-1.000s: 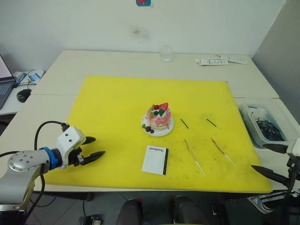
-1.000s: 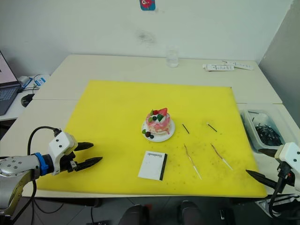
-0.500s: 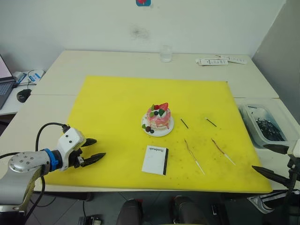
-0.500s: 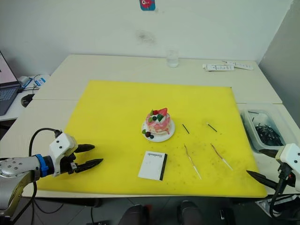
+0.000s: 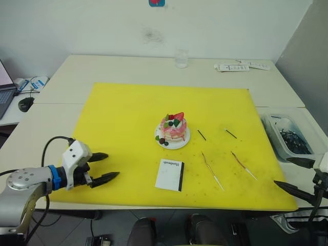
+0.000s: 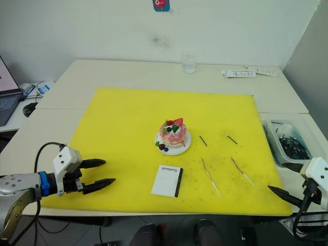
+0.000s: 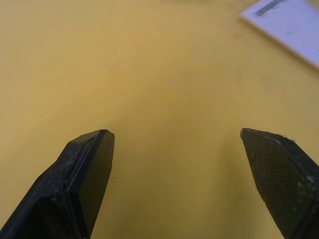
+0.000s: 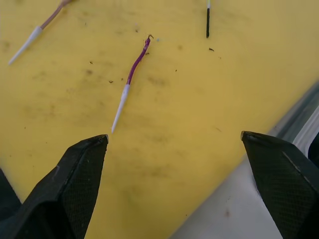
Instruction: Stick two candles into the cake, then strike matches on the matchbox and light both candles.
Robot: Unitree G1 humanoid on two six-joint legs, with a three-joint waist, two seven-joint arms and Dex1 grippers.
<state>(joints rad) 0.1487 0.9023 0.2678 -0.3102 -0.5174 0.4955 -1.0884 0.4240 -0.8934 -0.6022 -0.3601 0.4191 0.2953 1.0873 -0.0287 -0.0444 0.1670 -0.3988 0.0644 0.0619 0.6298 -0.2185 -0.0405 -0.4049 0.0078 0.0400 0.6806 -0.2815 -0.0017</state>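
Head views showed, from left to right: left gripper [image 5: 105,167] spread wide and empty over the near left corner of the yellow mat [image 5: 128,107], white matchbox [image 5: 169,175] flat near the front edge, pink cake [image 5: 172,130] on its plate just behind it at mid-mat, then two short dark matches [image 5: 201,135] and two long wavy candles [image 5: 211,171] lying loose to the cake's right. Farther right, right gripper [image 5: 296,177] hung released and empty off the mat's near right corner, beside a clear bin [image 5: 287,138] of dark bits.
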